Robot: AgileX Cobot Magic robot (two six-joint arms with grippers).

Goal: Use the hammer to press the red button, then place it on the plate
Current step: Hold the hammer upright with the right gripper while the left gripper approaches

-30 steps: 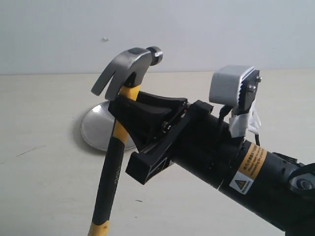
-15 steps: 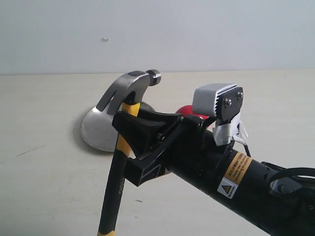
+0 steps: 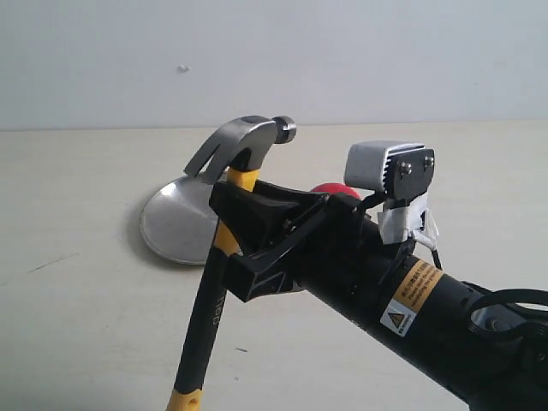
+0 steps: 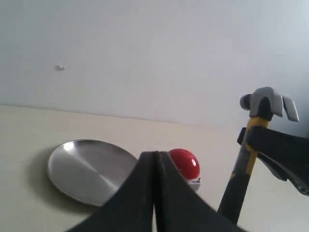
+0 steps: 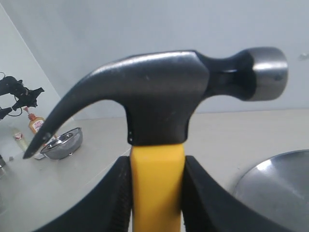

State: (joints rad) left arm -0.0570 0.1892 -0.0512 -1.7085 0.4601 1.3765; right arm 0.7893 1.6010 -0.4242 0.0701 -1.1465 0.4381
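My right gripper [image 3: 229, 208] [image 5: 157, 166] is shut on the hammer [image 3: 243, 144] [image 5: 164, 94], clamping the yellow neck just under the dark steel head. The handle hangs down towards the table. The red button [image 3: 337, 189] [image 4: 185, 162] peeks out behind the right arm, mostly hidden in the exterior view, with the hammer's face pointing towards it from above. The silver plate [image 3: 174, 224] [image 4: 88, 168] [image 5: 280, 191] lies on the table left of the button. My left gripper [image 4: 154, 153] is shut on nothing, held high in front of plate and button.
The right arm's black body and grey wrist camera [image 3: 385, 167] fill the lower right of the exterior view. Far off in the right wrist view stand a small metal bowl [image 5: 62, 143] and a bottle [image 5: 35, 123]. A pale wall rises behind the table.
The right gripper dropped with the hammer, then shifted a little right. The red button came into sight behind the arm. The left gripper shows no earlier frame.
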